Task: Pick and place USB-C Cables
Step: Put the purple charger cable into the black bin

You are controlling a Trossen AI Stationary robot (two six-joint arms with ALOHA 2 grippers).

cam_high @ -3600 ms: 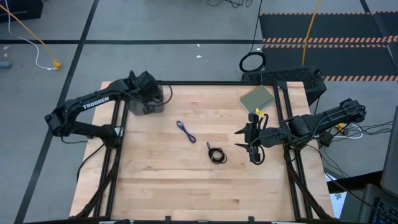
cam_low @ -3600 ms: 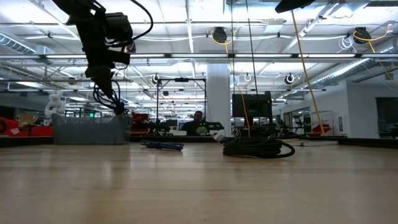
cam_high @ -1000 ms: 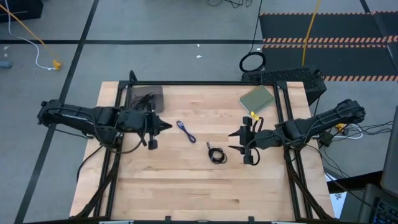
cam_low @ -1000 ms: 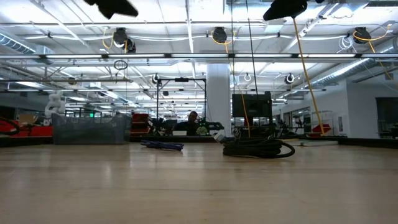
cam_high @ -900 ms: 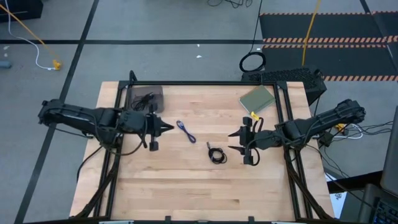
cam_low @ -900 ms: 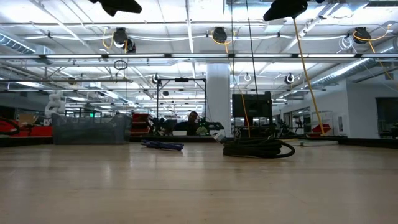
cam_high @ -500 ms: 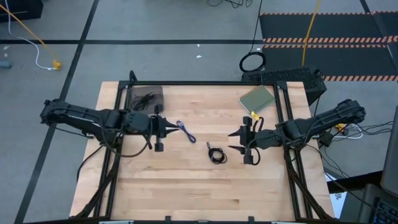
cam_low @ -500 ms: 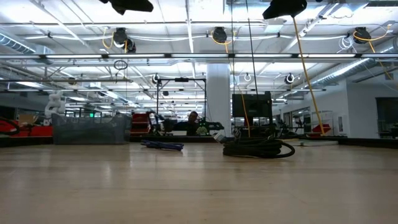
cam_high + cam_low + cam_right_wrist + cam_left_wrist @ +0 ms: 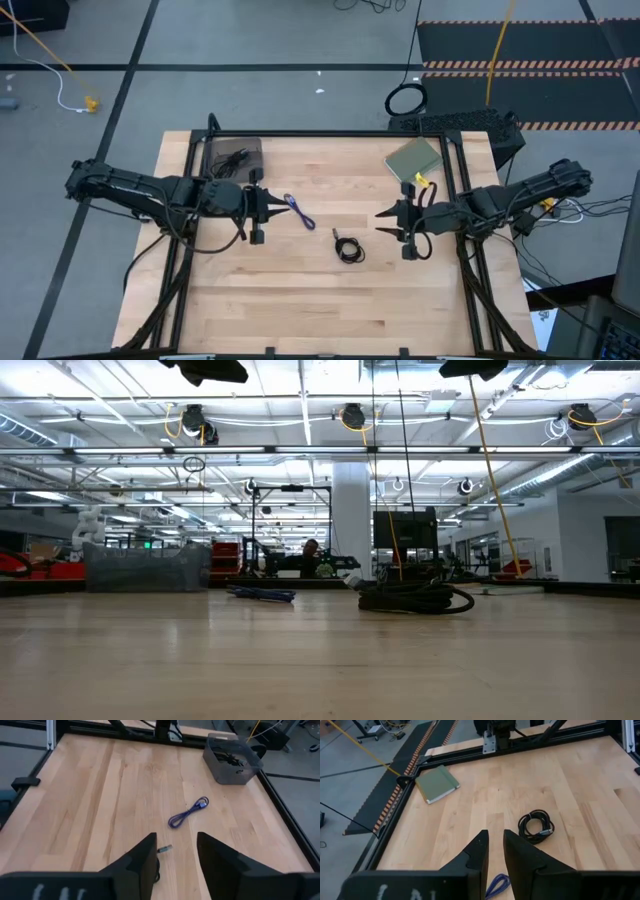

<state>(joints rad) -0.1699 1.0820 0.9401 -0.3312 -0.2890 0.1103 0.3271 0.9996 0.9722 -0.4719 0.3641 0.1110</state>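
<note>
The blue-purple USB-C cable (image 9: pixel 298 211) lies flat on the wood, just right of my left gripper (image 9: pixel 274 207). That gripper hovers above the table with a narrow gap between its fingers. In its wrist view the cable (image 9: pixel 497 885) shows low between them. A black coiled cable (image 9: pixel 348 248) lies mid-table, also in the low view (image 9: pixel 412 598). My right gripper (image 9: pixel 383 222) hovers open to the right of it. Its wrist view shows the blue-purple cable (image 9: pixel 187 812) and the black cable's plug (image 9: pixel 165 849). Another black cable lies in the grey bin (image 9: pixel 232 158).
The grey bin (image 9: pixel 231 760) sits at the table's far left corner. A green notebook (image 9: pixel 413 158) lies at the far right. Black frame rails (image 9: pixel 330 133) run along the table's edges. A larger black ring (image 9: pixel 405 100) lies on the floor beyond. Bare wood fills the near half.
My left gripper has moved toward the table's right, closing in on the blue-purple cable. My right gripper has drawn back a little toward the table's right edge. Both cables on the table have stayed where they were.
</note>
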